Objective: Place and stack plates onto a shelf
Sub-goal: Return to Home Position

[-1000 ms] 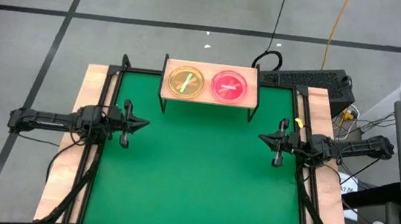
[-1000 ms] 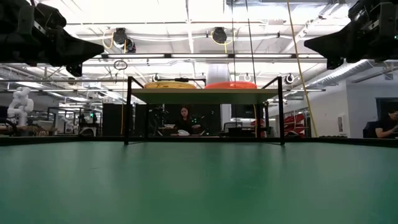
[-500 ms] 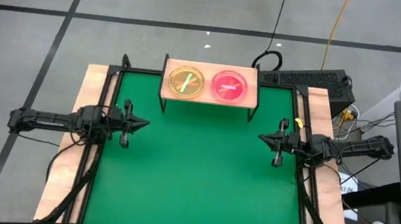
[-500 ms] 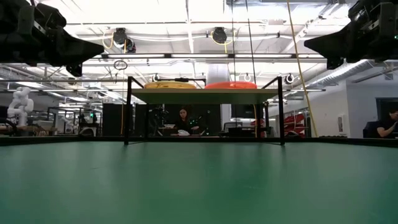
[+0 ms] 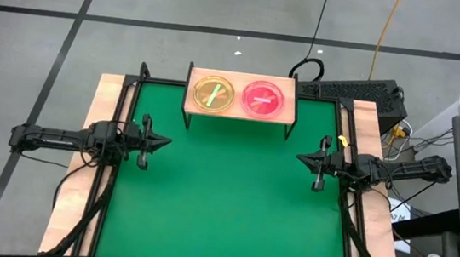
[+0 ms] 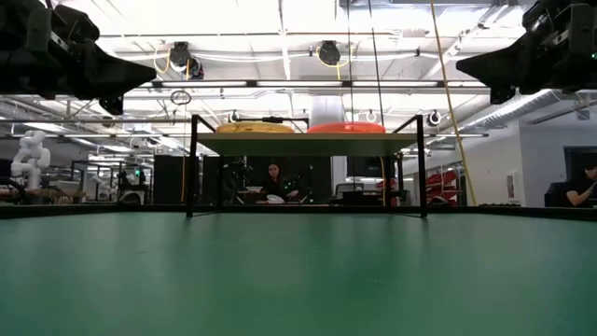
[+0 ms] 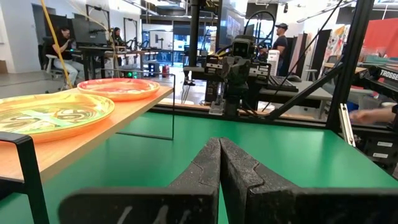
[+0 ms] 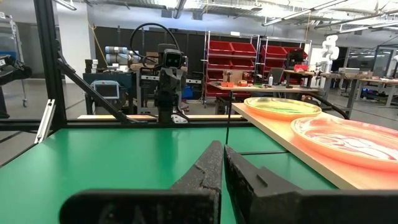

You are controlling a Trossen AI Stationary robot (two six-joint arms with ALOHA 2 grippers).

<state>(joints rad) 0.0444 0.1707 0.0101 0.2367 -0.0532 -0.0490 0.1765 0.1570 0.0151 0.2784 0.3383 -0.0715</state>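
The shelf point(image 5: 238, 115) stands at the far edge of the table point(image 5: 221, 213) and carries two plate piles side by side: the amber-topped stack point(image 5: 212, 93) nearer the left arm, the pink-topped stack point(image 5: 263, 99) nearer the right. The left gripper point(image 5: 164, 143) and the right gripper point(image 5: 299, 159) hover at opposite table sides, fingers pressed together, holding nothing.

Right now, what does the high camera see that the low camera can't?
Only the high view shows the plates' tops: the amber plate with its green cross and the pink plate with its pale bar. Only the low view shows under the shelf and a person sitting in the room behind. Both show the shelf, both plates, and the left gripper and right gripper, empty, at the table's sides.
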